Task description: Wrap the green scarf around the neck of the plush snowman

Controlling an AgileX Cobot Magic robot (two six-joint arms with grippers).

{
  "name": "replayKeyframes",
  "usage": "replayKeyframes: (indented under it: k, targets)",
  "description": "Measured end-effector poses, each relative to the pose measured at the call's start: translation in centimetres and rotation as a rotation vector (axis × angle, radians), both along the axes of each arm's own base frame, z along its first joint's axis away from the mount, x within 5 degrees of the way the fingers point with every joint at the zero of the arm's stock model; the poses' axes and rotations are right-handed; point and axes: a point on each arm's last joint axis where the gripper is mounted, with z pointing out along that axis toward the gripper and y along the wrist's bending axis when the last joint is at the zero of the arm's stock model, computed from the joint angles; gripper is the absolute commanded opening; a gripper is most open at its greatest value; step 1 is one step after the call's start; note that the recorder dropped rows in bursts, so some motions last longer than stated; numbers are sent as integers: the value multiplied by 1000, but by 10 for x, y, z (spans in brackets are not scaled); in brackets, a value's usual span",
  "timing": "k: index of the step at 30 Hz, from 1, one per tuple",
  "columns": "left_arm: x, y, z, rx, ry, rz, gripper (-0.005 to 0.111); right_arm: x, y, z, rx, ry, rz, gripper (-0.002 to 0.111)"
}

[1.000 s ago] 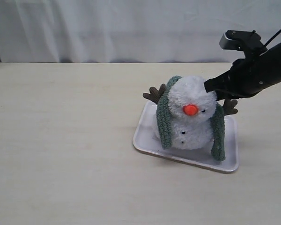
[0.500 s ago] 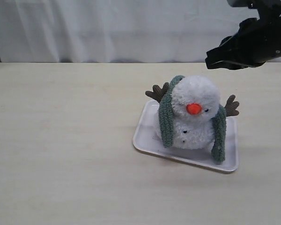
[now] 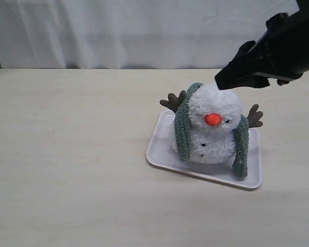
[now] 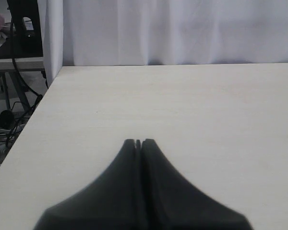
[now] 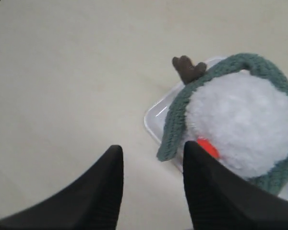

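Across most of the exterior view runs a pale wooden table [image 3: 67, 154], with a white curtain [image 3: 118, 31] closing off the top of the frame. From the upper right a black arm slants down. Its right gripper [image 5: 151, 155] is moving just above and behind the toy's head, jaws apart with nothing between them. I'd guess it is on its way to the scarf.

Right of centre lies a white tray [image 3: 159, 148], set at a slight angle, and the plush snowman [image 3: 213, 141] sits upright in the middle of it, facing the lower edge of the frame. The green scarf [image 3: 183, 134] loops behind the head. Its two ends drop down the front, one on each side of the body, uncrossed. To my eye that is draped rather than wrapped: the snowman's neck [image 3: 212, 130] shows bare white fluff at the front, and the right wrist view shows the band riding high on the back of the head. The right-hand end reaches down to the tray's near rim.

Room to work is generous. The table is bare to the left and below the tray, and the gripper has open air above it. Brown twig arms [image 3: 172, 101] stick out on both sides near the scarf, where a finger could snag.

Well away, the left gripper [image 4: 138, 143] rests over bare table near its edge, fingers pressed together on nothing. The orange nose [image 3: 212, 119] marks the front.
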Motion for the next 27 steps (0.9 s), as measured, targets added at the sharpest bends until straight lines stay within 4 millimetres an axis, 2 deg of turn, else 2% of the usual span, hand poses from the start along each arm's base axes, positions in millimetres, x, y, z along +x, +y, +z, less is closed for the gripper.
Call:
replayKeyframes:
  k: [2,6,11,15,21,27]
  targets:
    - [0,0,0,0,0,0,0,-6,11,-1,-28,18,16,44]
    - [0,0,0,0,0,0,0,-20,31,-19,-103,57,24,59]
    - [0,0,0,0,0,0,0,-32,50,-45,-87,78,-29,60]
    - [0,0,0,0,0,0,0,-36,53,-67,-61,71,-56,60]
    - [0,0,0,0,0,0,0,-27,53,-110,-9,-24,-120,67]
    - [0,0,0,0,0,0,0,-7,65,-154,-55,25,-142,68]
